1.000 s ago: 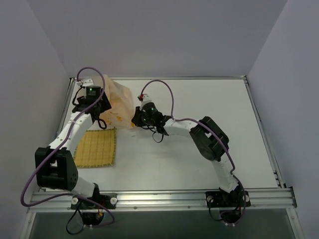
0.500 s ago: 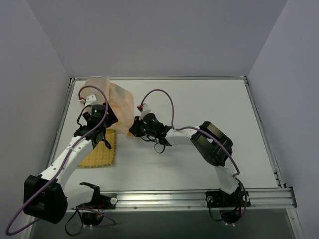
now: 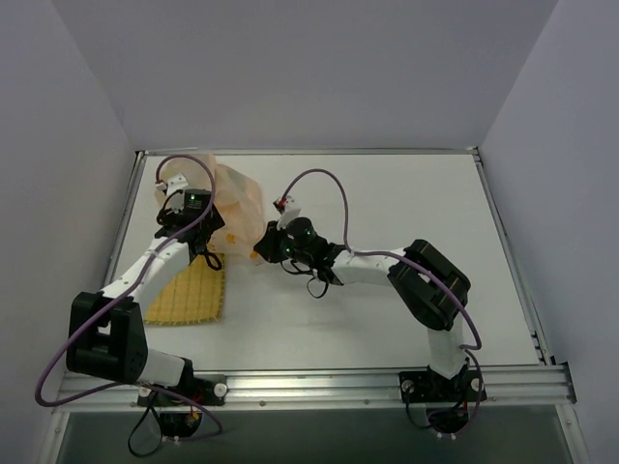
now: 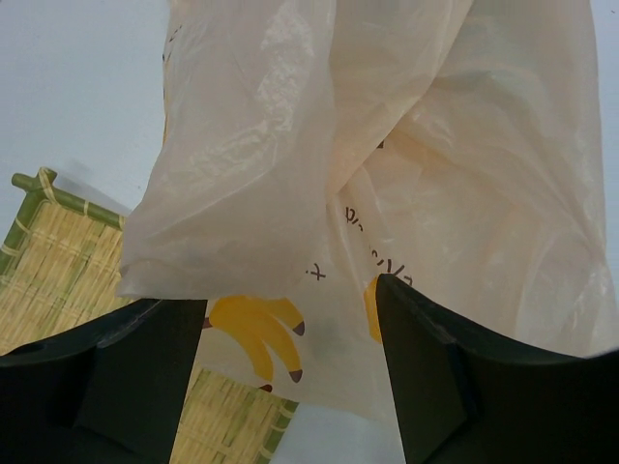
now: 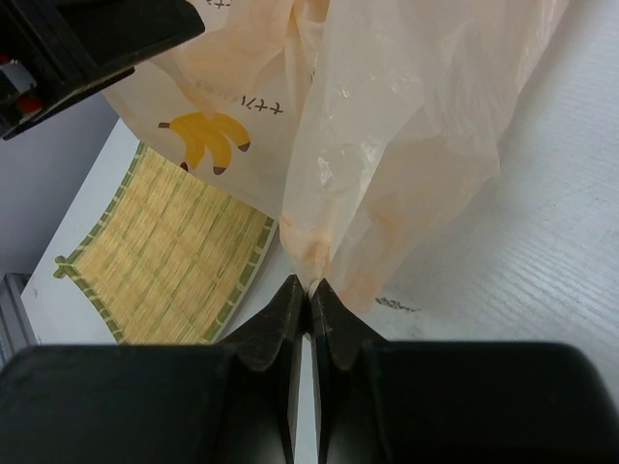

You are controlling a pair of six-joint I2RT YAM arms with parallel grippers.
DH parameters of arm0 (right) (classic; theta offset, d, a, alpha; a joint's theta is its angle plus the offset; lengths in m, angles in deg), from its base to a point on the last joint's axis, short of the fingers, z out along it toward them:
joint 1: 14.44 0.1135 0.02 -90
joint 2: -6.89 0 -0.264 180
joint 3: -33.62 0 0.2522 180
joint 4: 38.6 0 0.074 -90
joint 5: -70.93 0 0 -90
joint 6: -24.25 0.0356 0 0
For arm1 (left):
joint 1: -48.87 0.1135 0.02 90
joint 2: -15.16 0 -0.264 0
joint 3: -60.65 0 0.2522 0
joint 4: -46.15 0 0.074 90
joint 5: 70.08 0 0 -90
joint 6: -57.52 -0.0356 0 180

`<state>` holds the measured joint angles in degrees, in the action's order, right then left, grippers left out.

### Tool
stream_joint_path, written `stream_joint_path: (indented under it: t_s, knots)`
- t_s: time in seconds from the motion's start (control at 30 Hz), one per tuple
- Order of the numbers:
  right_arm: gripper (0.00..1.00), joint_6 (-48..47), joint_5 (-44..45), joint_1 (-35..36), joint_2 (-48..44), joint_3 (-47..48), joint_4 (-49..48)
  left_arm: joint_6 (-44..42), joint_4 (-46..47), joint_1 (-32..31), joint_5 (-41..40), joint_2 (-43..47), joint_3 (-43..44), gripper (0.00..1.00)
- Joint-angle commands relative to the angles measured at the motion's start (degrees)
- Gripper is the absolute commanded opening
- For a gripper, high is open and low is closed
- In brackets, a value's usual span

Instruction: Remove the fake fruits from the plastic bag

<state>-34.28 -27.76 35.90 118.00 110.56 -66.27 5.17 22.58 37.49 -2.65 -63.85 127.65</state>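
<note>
The plastic bag (image 5: pixel 406 116) bears small Japanese characters (image 5: pixel 261 106) beside printed bananas (image 5: pixel 205 135) — unreadable.

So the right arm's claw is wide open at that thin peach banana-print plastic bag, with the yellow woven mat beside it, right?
Not quite. The right wrist view shows the right gripper shut, pinching a fold of the thin peach plastic bag. The yellow woven mat does lie beside it.

plastic bag (image 3: pixel 238 196) and mat (image 3: pixel 189 293) crowding the left; open table (image 3: pixel 416 198) to the right
</note>
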Motion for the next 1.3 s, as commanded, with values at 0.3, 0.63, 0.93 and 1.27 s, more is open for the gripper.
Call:
stream_joint_path:
  t_s: [0.3,0.63,0.93,1.27]
  knots:
    - [0.03,-1.8,1.3,0.1,-5.0,-1.5,-1.9,-3.3,3.7,0.9,-6.3,-4.4,3.5,0.53]
    - [0.04,-2.6,0.8,0.1,-5.9,-1.7,-0.4,-2.3,5.3,1.3,-2.5,-4.2,4.8,0.02]
    - [0.04,-2.7,1.3,2.1,-4.9,-2.6,0.2,10.6,6.6,10.9,14.1,9.9,1.1,0.02]
    - [0.04,-4.2,6.8,4.4,-9.7,-7.6,3.1,26.4,19.1,23.1,33.6,17.2,-10.1,0.02]
